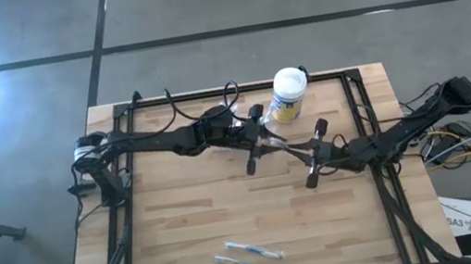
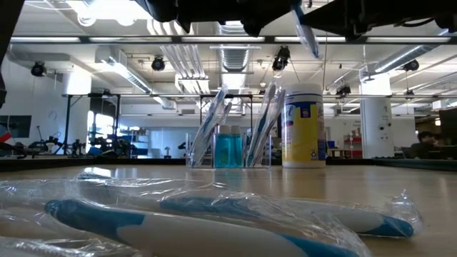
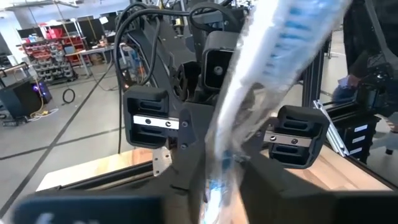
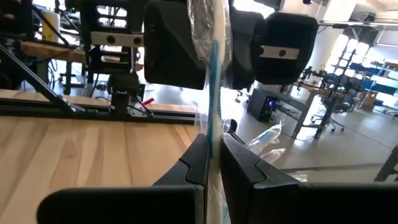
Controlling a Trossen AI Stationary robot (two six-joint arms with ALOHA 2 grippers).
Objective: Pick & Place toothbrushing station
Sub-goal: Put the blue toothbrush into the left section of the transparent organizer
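Observation:
A toothbrush in a crinkled clear wrapper is held above the middle of the table between my two grippers. My left gripper comes from the table's left and my right gripper from its right; the right is shut on the toothbrush, the left still closing on it. It also shows at the top of the low view. The clear toothbrushing station stands on the table at the far side, with a blue bottle and several brushes upright in it. It is just left of the white canister. My left gripper is closing on one end of the wrapped toothbrush between its two fingers, wrapper and all. The fingers come level from the table's left, along the brush. The brush runs on toward the right gripper, clear of the table. My right gripper pinches the other end of the wrapped toothbrush between its two fingers. The fingers come level from the table's right, along the brush. The brush is lifted clear, and loose wrapper sticks out beside the fingers.
Three more wrapped toothbrushes lie near the table's near edge and fill the foreground of the low view. The white canister with a yellow label stands at the far edge. A dark frame rail borders the table.

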